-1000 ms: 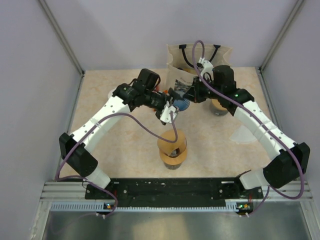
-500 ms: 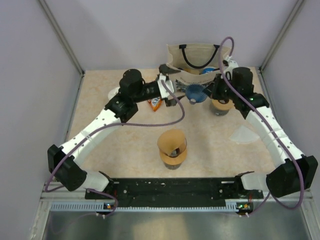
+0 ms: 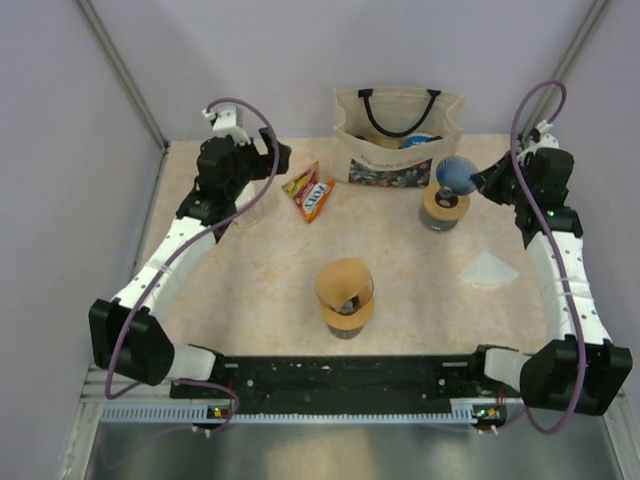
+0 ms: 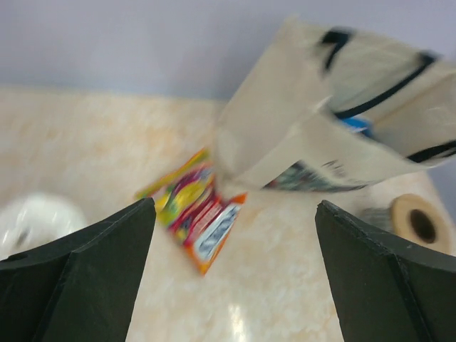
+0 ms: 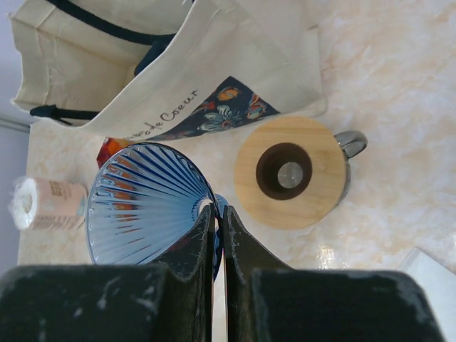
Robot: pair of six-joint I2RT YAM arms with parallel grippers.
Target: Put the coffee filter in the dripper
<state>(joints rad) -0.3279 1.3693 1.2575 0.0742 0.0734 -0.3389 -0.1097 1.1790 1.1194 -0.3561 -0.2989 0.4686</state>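
From above: pale marbled tabletop (image 3: 250, 270) boxed in by grey walls. Left end effector (image 3: 272, 156) far back on the left, fingers spread wide apart, gripping nothing. Right end effector (image 3: 480, 183) far back on the right, pinched together on the rim of the blue dripper (image 3: 453, 172), tipped on its side just beside a metal cup (image 3: 441, 208) with a round wooden lid. Coffee filter (image 3: 488, 270) lying flat and white on the tabletop at the right, nearer the arm bases, well apart from the dripper and touched by nothing. Cream tote bag (image 3: 398, 135) with dark handles upright against the back wall. Bright snack packets (image 3: 312, 195) lying between the bag and the left arm. Tan cone (image 3: 345, 285) on a round stand in the middle. White roll (image 3: 232, 186) partly hidden under the left arm.

From the left wrist, blurred: two dark fingers (image 4: 85, 271) in the lower corners, wide apart, with bare tabletop and the snack packets between them. Tote bag leaning at upper right, wooden lid at the right edge, white roll at the left edge.

From the right wrist: two dark fingers (image 5: 189, 249) pressed almost together on the thin edge of the ribbed blue dripper, open mouth facing the camera. Wooden lid with its dark centre hole just to the right, apart from the dripper. Tote bag above, white roll at the left edge.
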